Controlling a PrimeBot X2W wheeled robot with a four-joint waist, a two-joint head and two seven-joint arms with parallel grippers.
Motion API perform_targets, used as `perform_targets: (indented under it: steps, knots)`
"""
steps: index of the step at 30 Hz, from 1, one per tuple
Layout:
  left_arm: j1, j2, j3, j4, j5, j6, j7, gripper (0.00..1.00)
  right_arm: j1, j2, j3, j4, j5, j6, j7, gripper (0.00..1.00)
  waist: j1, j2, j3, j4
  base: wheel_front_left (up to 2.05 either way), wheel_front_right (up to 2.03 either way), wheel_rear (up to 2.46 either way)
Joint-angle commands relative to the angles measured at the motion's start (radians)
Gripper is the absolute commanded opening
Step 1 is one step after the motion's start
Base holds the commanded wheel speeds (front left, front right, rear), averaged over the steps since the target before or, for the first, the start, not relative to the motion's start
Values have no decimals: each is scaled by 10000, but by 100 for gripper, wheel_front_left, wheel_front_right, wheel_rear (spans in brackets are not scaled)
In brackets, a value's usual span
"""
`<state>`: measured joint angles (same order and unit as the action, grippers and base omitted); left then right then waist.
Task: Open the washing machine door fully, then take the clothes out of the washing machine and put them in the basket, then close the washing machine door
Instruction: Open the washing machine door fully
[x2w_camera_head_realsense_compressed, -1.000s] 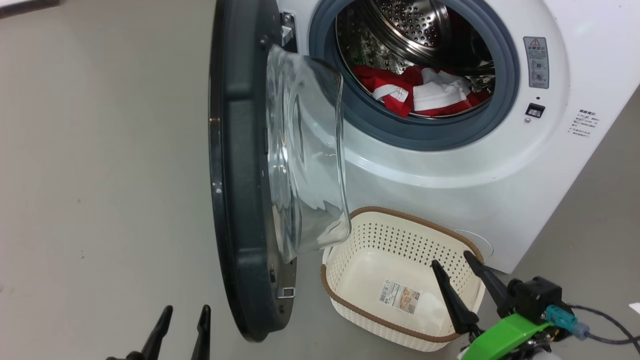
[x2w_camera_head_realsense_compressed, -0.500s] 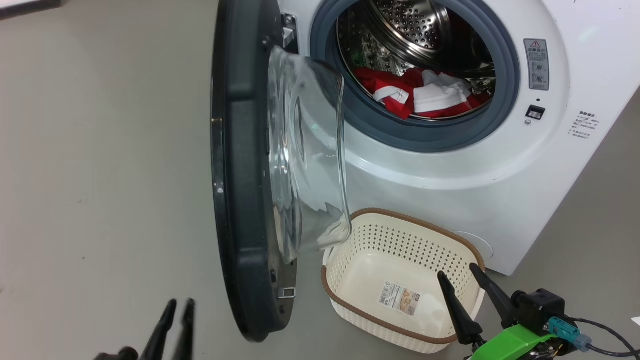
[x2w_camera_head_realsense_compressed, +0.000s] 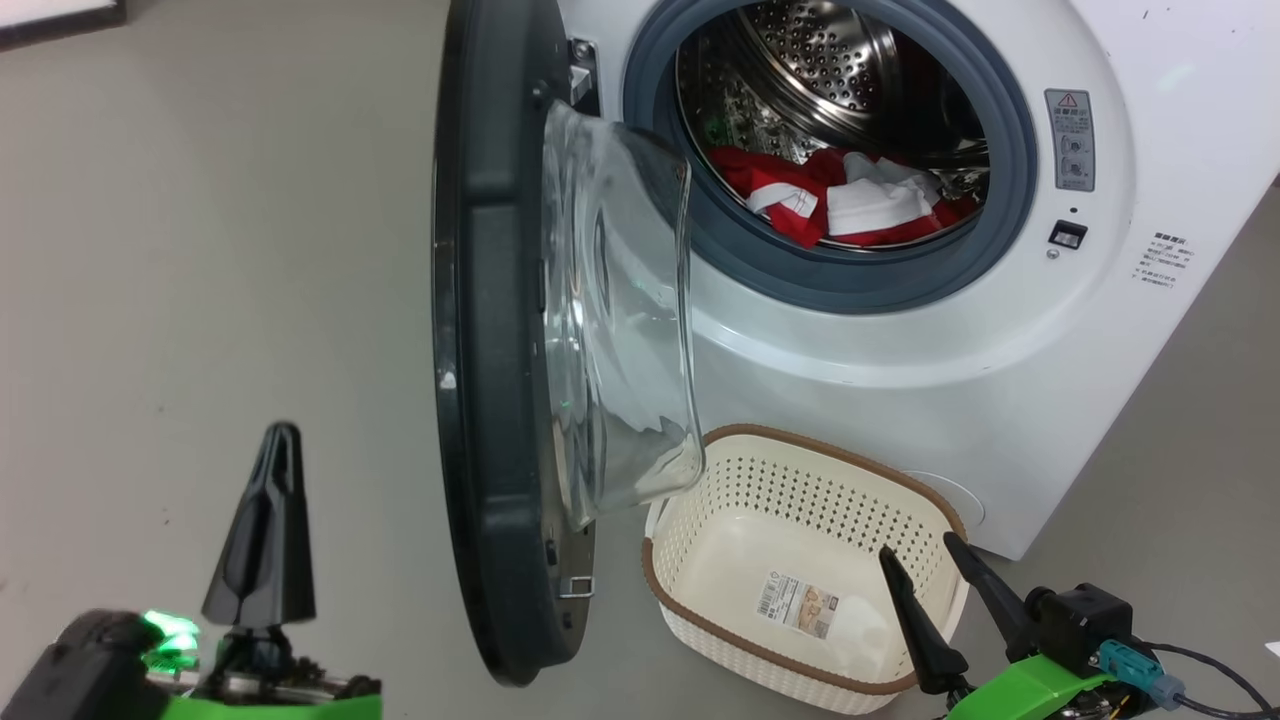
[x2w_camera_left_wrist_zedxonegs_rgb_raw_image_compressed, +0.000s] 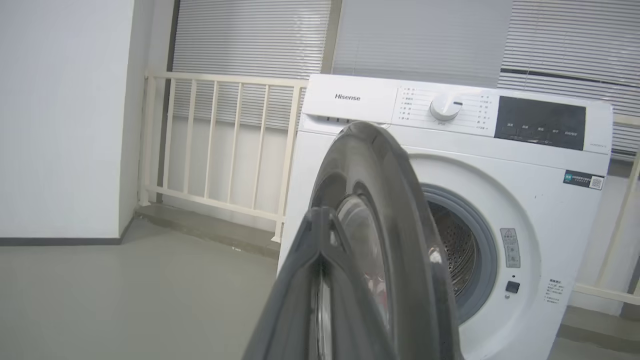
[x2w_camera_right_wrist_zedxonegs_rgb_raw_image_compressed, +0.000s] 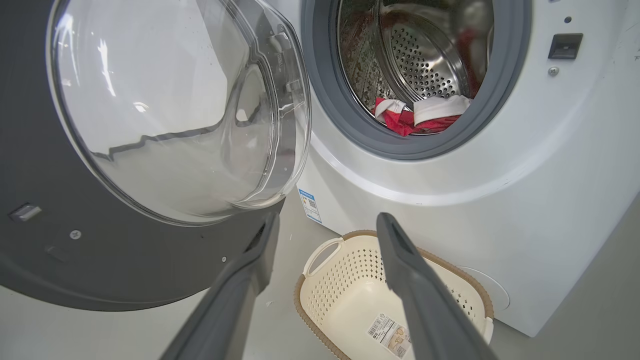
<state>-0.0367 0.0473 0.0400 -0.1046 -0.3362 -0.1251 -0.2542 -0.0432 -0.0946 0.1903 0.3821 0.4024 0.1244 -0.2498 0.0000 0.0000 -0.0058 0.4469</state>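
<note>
A: Item one, the washing machine door (x2w_camera_head_realsense_compressed: 490, 400)?
B: Swung open and edge-on in the head view, black rim upright. Its glass bowl window (x2w_camera_head_realsense_compressed: 620, 330) bulges towards the machine, lower edge over the basket's left rim.

A: Item two, the washing machine (x2w_camera_head_realsense_compressed: 900, 330)?
B: White front-loader. The grey rubber ring (x2w_camera_head_realsense_compressed: 830, 280) and perforated steel drum (x2w_camera_head_realsense_compressed: 830, 50) are exposed.

A: Item three, the clothes (x2w_camera_head_realsense_compressed: 850, 205)?
B: Red fabric with white panels, heaped at the bottom of the drum just behind the ring.

A: Item four, the basket (x2w_camera_head_realsense_compressed: 830, 455)?
B: Cream, perforated, brown rim. It is on the floor (x2w_camera_head_realsense_compressed: 200, 250) against the machine's front, below the opening. The sticker (x2w_camera_head_realsense_compressed: 798, 605) on its bottom is in plain view.

A: Left gripper (x2w_camera_head_realsense_compressed: 282, 432)?
B: Clenched, fingers pressed flat together with nothing between them. It is left of the door and apart from it in the head view. In the left wrist view the joined fingers (x2w_camera_left_wrist_zedxonegs_rgb_raw_image_compressed: 320, 235) point at the door's outer rim.

A: Right gripper (x2w_camera_head_realsense_compressed: 918, 545)?
B: Spread wide, grasping nothing. It sits above the basket's near right corner, tips clear of the rim. In the right wrist view the fingers frame the basket.
</note>
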Motion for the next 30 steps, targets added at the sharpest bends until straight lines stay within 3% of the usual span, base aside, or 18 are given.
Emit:
perform_targets:
  steps: [1,7,13,21,25,30]
  knots:
    - [-432,60,154,-626,-65,-56,-76,0,-78,-66,155,-264,-169,63,-120,100,0,0,11,-13,0,0,0]
    - [-249,38,-1179,-1941,-135,-56,-76,0,-99,-110,134,-279,-236,63,-120,100,0,0,52,-82,0,0,0]
    - [165,33,-2765,-2007,-323,-56,-76,0,-154,-101,156,-252,-290,63,-120,100,0,0,95,-171,0,0,0]
    - [256,92,-4020,1,-736,-56,-51,0,-252,-108,192,-249,-237,63,-120,100,0,0,234,-192,0,0,0]
    - [-15,127,-4053,1457,-1087,-56,-63,0,-319,-114,229,-242,-254,63,-120,100,0,0,285,-214,0,0,0]
    - [-299,101,-3660,2218,-1347,-56,-72,0,-339,-125,237,-242,-264,63,-120,100,0,0,324,-218,0,0,0]
